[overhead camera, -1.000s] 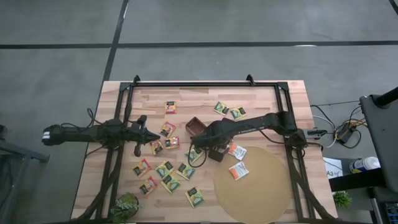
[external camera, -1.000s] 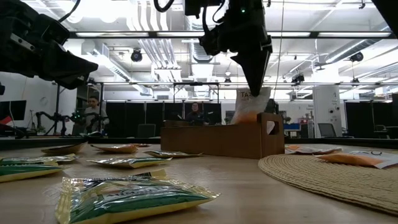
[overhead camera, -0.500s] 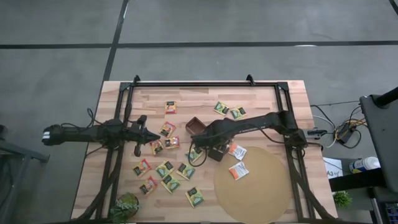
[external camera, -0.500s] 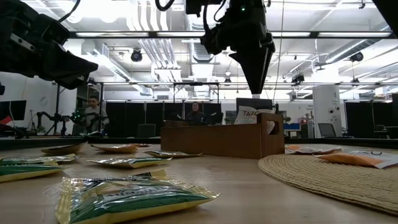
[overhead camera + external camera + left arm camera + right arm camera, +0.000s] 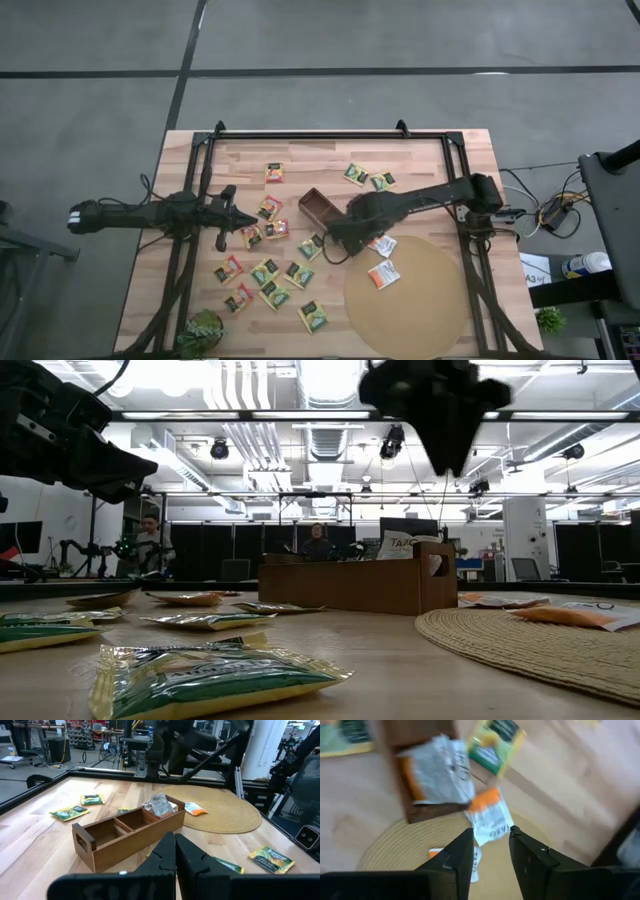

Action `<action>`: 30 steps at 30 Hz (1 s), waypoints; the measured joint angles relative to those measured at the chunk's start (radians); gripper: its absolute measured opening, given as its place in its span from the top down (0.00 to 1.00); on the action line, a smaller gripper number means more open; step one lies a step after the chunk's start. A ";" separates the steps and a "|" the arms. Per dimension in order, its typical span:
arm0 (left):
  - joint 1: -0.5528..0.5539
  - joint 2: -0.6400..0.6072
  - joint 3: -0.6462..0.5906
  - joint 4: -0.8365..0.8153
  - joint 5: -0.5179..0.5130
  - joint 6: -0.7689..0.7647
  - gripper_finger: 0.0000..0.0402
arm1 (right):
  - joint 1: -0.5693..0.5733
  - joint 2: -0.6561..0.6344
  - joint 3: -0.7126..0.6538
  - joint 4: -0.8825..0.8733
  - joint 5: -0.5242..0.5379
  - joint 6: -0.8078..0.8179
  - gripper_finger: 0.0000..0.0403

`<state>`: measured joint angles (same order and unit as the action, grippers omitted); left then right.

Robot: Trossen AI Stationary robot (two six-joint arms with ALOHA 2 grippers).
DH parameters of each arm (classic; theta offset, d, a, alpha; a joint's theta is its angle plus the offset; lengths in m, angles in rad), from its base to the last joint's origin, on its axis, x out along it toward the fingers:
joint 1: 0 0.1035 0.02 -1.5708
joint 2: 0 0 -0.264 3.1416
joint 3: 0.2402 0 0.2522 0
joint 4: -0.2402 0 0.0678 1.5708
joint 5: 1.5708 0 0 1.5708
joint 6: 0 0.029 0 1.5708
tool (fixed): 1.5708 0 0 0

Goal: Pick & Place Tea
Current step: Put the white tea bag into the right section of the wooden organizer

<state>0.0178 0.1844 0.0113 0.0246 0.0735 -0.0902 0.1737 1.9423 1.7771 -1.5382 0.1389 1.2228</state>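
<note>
The right gripper [image 5: 487, 851] hangs with its fingers slightly apart and nothing between them, above the end of the wooden box [image 5: 325, 208] that lies nearest the round mat [image 5: 405, 300]. In the right wrist view a white-and-orange sachet [image 5: 436, 769] lies crumpled in that end compartment, and a second white-and-orange sachet [image 5: 490, 822] lies just beside the box, at the mat's edge. In the low view the same boxed sachet [image 5: 402, 546] pokes up above the box wall.

A second ago this gripper was down in the box with the sachet pinched between its fingers; half a second ago it had let go and lifted. It has since risen higher and drawn back from the box toward the mat.

The right arm reaches across the table, bent at the elbow. On the far side of the box, the left gripper [image 5: 175, 851] waits with its fingers pressed together, pointing at the box, among scattered red-yellow sachets [image 5: 266, 272].
</note>
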 joint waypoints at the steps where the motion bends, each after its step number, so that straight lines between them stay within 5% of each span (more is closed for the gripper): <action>1: 0.000 0.000 0.000 0.000 0.000 0.000 1.00 | 0.005 -0.010 -0.027 0.002 -0.016 0.059 0.70; 11: 0.000 0.000 0.000 0.000 0.000 0.000 1.00 | 0.067 -0.102 -0.259 0.052 -0.122 0.568 0.66; 30: 0.000 0.001 0.000 0.000 0.000 0.000 1.00 | 0.088 -0.241 -0.648 0.465 -0.089 0.898 0.65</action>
<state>0.0177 0.1852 0.0116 0.0246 0.0735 -0.0902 0.2615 1.7014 1.1291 -1.0729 0.0503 2.1206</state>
